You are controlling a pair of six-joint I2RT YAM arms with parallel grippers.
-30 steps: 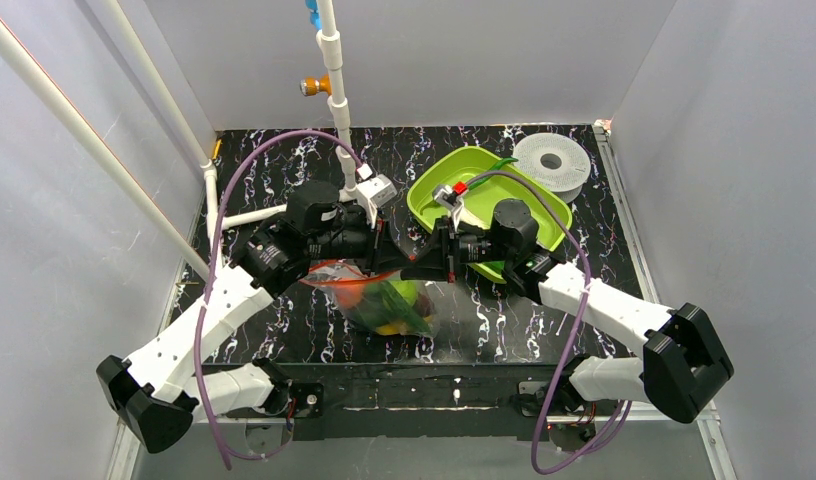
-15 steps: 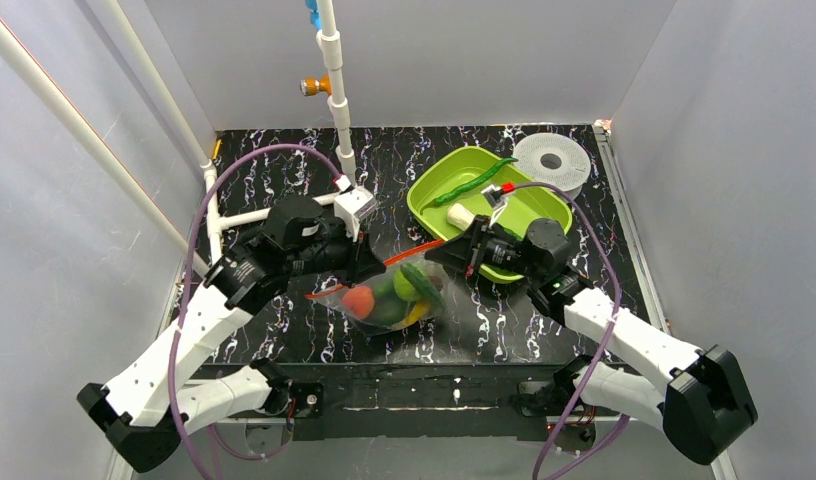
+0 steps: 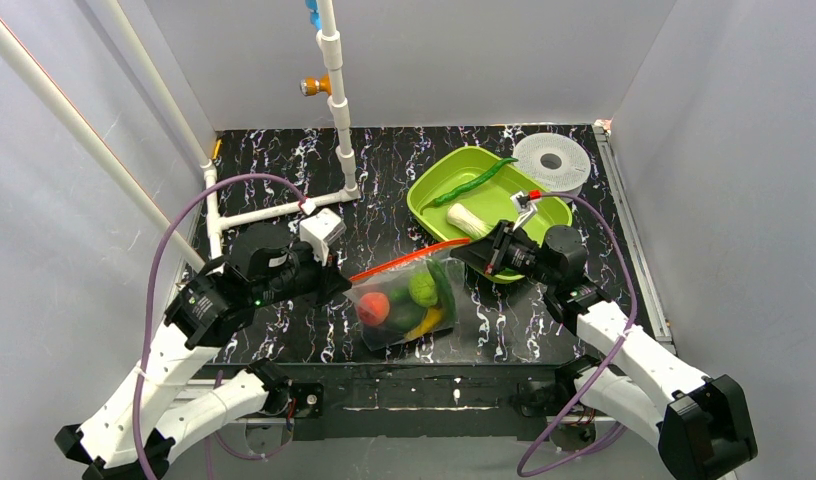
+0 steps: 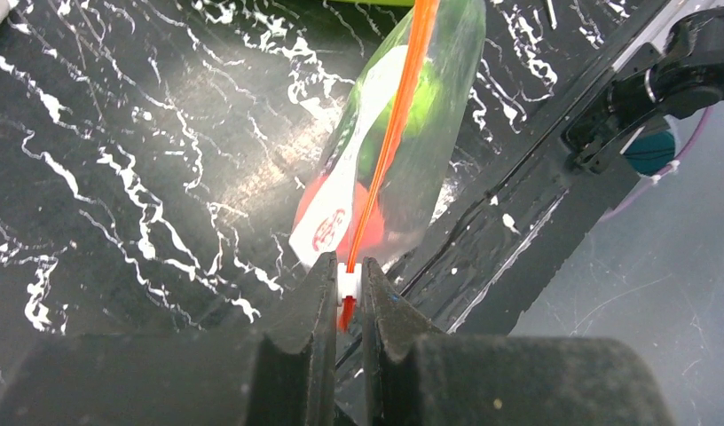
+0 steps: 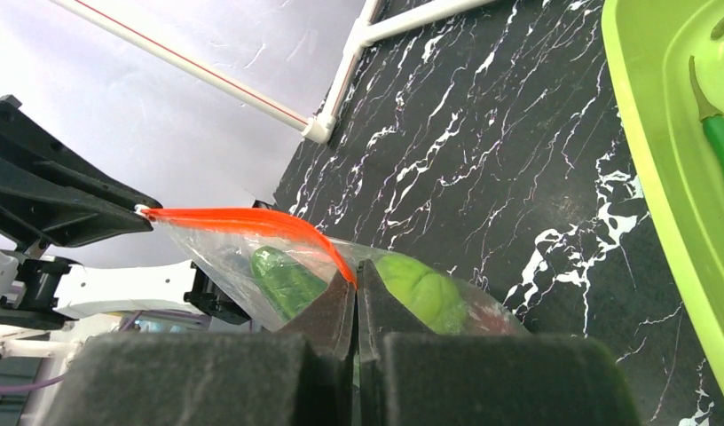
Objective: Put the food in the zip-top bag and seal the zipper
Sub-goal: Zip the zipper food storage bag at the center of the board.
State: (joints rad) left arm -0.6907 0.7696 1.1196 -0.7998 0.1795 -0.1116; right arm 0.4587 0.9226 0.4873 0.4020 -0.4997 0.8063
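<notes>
Since a second ago the two grippers, then bunched together over the table's middle, have pulled apart. The left arm has swung back toward the left edge, and the zipper (image 3: 409, 260) is now stretched taut between them. The zip-top bag (image 3: 409, 330) has flattened out at mid-table toward the near edge. Food shows inside it: red-orange fruit (image 3: 374, 307), round green one (image 3: 422, 288), cucumber (image 3: 445, 287). The right arm still partly covers the lime-green tray (image 3: 416, 205), toward the far right corner. It holds a long green pepper (image 3: 474, 180) and a white vegetable stalk (image 3: 467, 220). The white perforated disc (image 3: 552, 160) is just beyond the tray, and white pipes (image 3: 274, 212) lie at far left. Nothing sits between the grippers but the bag. The left gripper (image 4: 348, 280) has its fingers nearly together, clamped on the zipper's left end at a white tab. The right gripper (image 5: 356, 284) has its fingers pressed together, pinching the zipper's right end.
</notes>
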